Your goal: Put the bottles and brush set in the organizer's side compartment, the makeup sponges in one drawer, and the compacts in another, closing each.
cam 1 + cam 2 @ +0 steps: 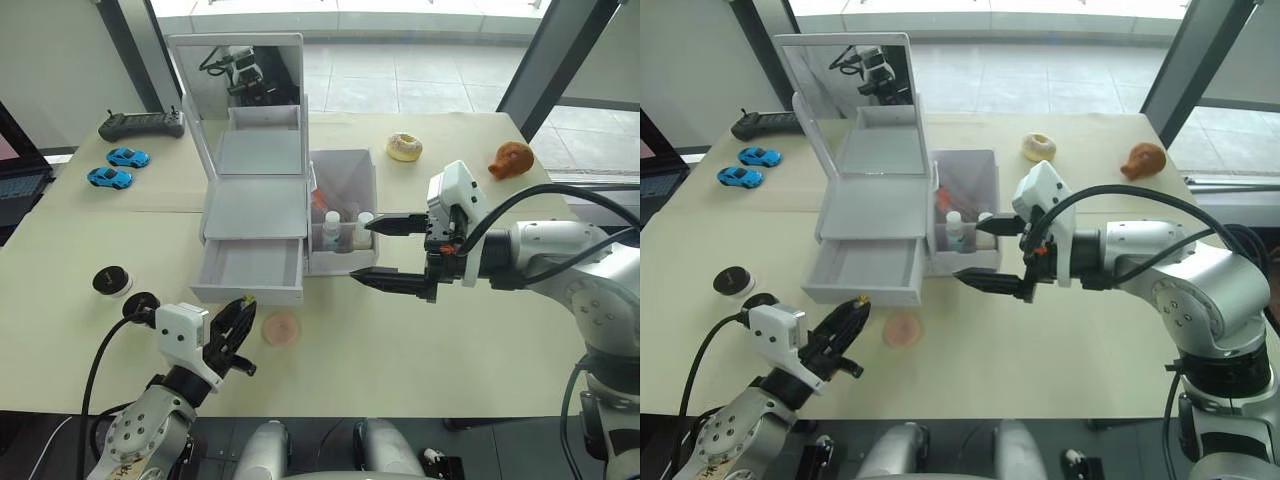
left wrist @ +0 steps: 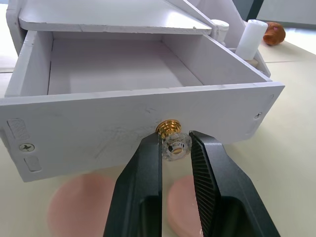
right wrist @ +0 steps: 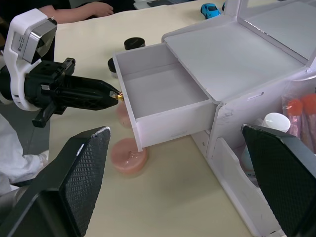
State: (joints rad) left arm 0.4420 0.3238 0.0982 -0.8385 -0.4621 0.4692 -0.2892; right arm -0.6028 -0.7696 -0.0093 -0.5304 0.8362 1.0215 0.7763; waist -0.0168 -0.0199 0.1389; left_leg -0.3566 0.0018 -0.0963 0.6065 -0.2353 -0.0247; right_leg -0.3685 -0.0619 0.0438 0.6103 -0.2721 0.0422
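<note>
Pinching the gold knob point(image 2: 168, 129) of the open lower drawer point(image 1: 250, 268), our left hand point(image 1: 235, 335) sits at the organizer's point(image 1: 258, 205) 6 o'clock; the makeup sponges point(image 1: 281, 328) lie on the counter point(image 1: 470, 330) just beside it, also at 6 o'clock. Our right hand point(image 1: 385, 254) hangs wide open, empty.

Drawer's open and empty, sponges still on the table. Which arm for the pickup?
Probably left. The left gripper is shut on the drawer knob, and both sponges lie on the table just under the open drawer. The right gripper is open beside the side bin, farther away.
</note>
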